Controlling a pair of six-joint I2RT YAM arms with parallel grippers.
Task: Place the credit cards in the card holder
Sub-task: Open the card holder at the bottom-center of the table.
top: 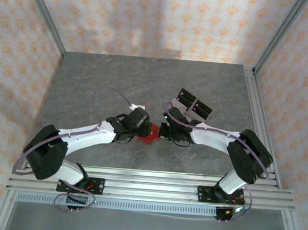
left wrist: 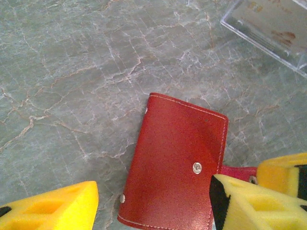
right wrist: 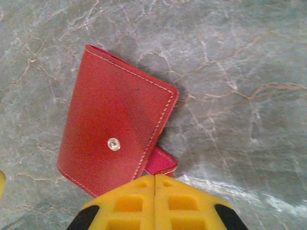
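Lying folded shut on the grey desk [top: 92, 89], the card holder [left wrist: 175, 167] sat between the two arms, red cover up, its small metal stud [right wrist: 113, 143] bare in the middle. From under its edge a short red strap [right wrist: 162, 164] poked out, not snapped onto that stud, so the wallet looked closed but unfastened.

And the credit cards? With the cover down, the inside was hidden; I could not tell whether any were tucked in. That makes progress hard to call. If the cards were inside, only the fastening was left, if even that. If not, the wallet needed opening and the loading was all to do.

Moving outward: the right tool [right wrist: 154, 179] had its yellow fingers pressed together, tips right at the strap. Whether they pinched the strap or merely rested beside it, the pictures did not settle.

The left tool [left wrist: 153, 191] hovered over the wallet with its fingers spread apart, one on each side, gripping nothing; the right-hand one overlapped the cover's edge in the wrist view.

Farther back on the desk, beyond the right arm, stood the clear acrylic stand [top: 193, 105] with its black strips, well apart from the wallet. My read: a late step, with the holder folded and both arms gathered close around it.
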